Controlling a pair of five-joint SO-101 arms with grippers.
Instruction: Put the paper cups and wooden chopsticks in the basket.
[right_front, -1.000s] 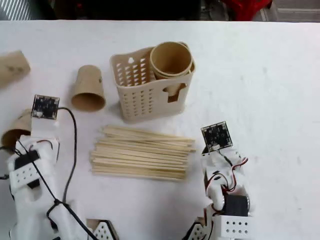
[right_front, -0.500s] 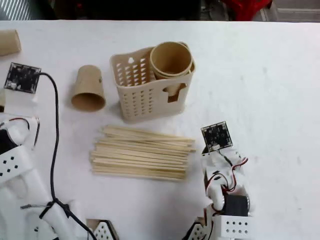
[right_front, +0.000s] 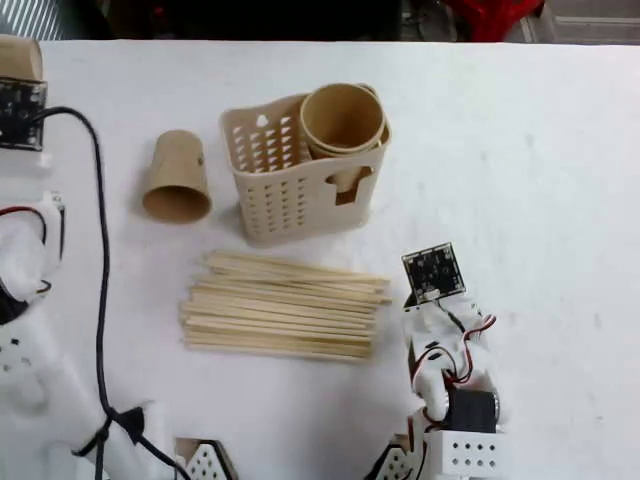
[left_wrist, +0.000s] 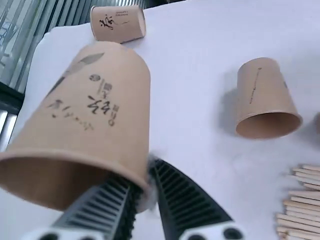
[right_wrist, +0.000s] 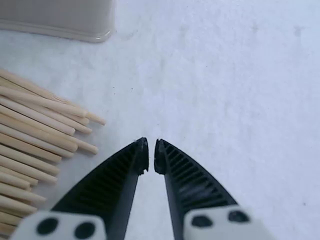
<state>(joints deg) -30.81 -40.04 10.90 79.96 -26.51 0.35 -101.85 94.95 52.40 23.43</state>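
Brown nested cups (right_front: 342, 118) stood mouth-up in the cream slotted basket (right_front: 290, 205) in the high view. Left of the basket, a lying cup (right_front: 177, 178) rested on its side on the white table (right_front: 530, 150). The wooden chopsticks (right_front: 285, 305) lay bundled in front of the basket, apart from it. My right arm (right_front: 448, 350) sat just beside the bundle's right end. My left arm (right_front: 25, 300) was at the table's left edge, with a corner cup (right_front: 18, 58) beyond it; whether I held that one I couldn't tell from there.

From my left wrist, my left claw (left_wrist: 149, 167) was clamped on the rim of a tilted held cup (left_wrist: 85, 135). The lying cup (left_wrist: 265, 100) and a far cup (left_wrist: 118, 23) lay on the table past it.

From my right wrist, my right claw (right_wrist: 151, 155) was narrowed to a slit, gripping nothing, over bare table near the chopstick ends (right_wrist: 40, 135), the basket's base (right_wrist: 60, 22) beyond.
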